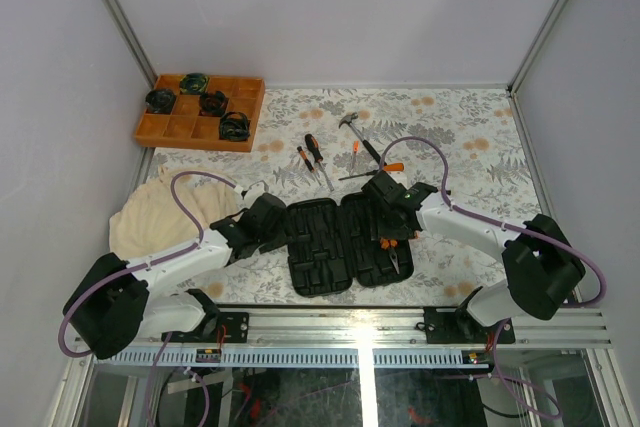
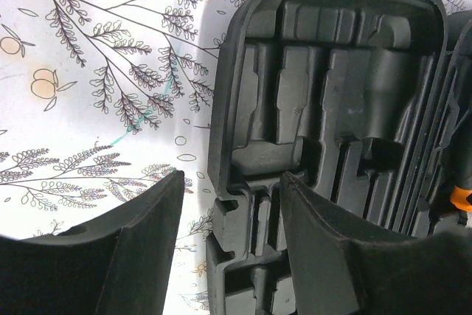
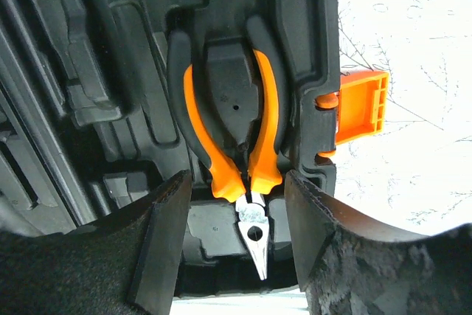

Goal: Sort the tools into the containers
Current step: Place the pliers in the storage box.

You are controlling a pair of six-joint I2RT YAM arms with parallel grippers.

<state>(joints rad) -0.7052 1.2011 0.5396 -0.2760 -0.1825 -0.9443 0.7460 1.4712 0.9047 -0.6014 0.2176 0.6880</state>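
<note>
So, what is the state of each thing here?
Black plastic hinged tool case: open, flat.
Orange latch: unfastened.
Orange-handled pliers: closed, seated in case slot.
Steel-headed hammer: loose on table.
Orange-and-black screwdrivers: loose on table.
Left end effector: open, empty.
Right end effector: open, over pliers.

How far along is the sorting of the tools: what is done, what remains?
Done: the pliers sit in their slot in the tool case. In hand: nothing; the right gripper is open around the pliers' nose, the left gripper open astride the case's edge. Remaining: the hammer and the screwdrivers, out on the table.
</note>
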